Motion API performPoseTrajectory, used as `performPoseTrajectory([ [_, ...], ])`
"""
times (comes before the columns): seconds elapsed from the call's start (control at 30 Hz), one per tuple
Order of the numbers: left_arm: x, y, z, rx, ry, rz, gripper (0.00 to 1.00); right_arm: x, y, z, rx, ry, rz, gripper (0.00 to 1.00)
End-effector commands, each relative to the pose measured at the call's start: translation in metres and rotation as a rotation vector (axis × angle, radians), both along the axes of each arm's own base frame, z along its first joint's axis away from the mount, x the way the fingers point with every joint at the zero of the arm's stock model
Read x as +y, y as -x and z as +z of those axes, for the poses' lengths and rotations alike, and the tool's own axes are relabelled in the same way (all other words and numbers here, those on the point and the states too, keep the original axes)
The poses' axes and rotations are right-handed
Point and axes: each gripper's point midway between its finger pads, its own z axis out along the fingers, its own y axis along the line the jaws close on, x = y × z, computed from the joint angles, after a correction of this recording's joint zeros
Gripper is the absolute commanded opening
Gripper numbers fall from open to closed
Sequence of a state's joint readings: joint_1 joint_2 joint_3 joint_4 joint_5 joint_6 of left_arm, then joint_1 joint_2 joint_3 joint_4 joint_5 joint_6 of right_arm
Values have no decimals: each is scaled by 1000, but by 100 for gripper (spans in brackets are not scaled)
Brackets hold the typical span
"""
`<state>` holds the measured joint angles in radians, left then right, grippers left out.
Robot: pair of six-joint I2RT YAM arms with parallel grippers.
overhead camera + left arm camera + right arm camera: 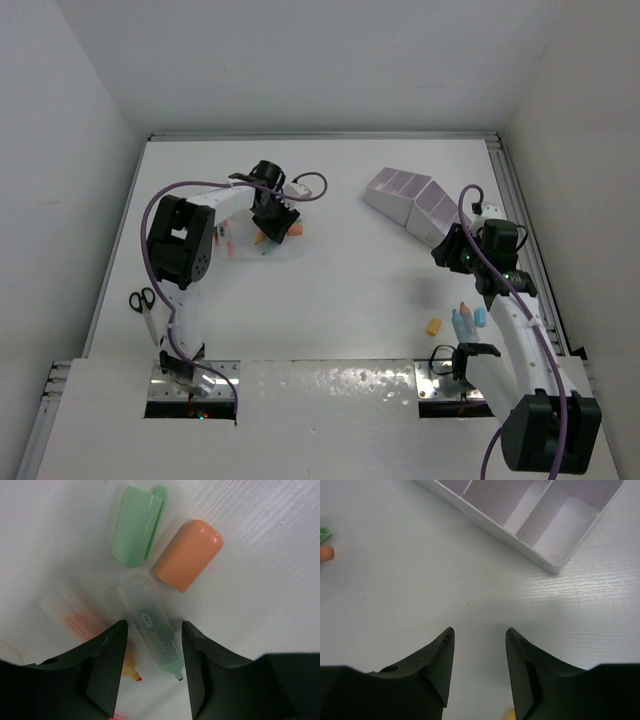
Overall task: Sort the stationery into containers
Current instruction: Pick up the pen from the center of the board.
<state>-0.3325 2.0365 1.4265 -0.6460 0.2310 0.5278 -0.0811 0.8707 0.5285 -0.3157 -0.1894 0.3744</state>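
A green marker [148,622] lies uncapped on the table, tip toward the camera. My left gripper [153,625] is open and straddles it, one finger on each side. An uncapped orange marker [70,615] lies to its left, partly behind my left finger. A green cap [136,525] and an orange cap [189,555] lie just beyond. From above, the left gripper [272,215] sits over this group. The white organiser [385,205] stands at the back right. My right gripper [450,250] hovers open beside it with nothing between its fingers [445,645]. The organiser's corner [547,565] shows ahead of them.
Black-handled scissors [141,298] lie at the left table edge. Thin red pens [228,240] lie by the left arm. Light blue markers, a loose blue cap and a small yellow cap [433,326] rest near the right arm's base. A raised rail [520,220] runs along the right edge.
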Motion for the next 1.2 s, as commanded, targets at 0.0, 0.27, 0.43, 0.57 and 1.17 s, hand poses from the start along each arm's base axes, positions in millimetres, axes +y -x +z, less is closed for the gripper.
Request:
performPoseTrajectory([
  [0.0,-4,-6,-6,-30,-23,24,44,0,-5,10,-37,10,4,46],
  [0.27,-13,-1,-10,1,7,38,28,0,-6,14,-45,13,5,46],
  [0.43,-17,-3,-6,24,57,67,15,0,-7,15,-45,13,6,45],
  [0.57,-23,-20,13,17,106,102,0,2,-9,19,-48,11,11,45],
  [1.17,-70,-58,228,-448,410,-213,0,119,-101,134,-347,-246,231,45],
])
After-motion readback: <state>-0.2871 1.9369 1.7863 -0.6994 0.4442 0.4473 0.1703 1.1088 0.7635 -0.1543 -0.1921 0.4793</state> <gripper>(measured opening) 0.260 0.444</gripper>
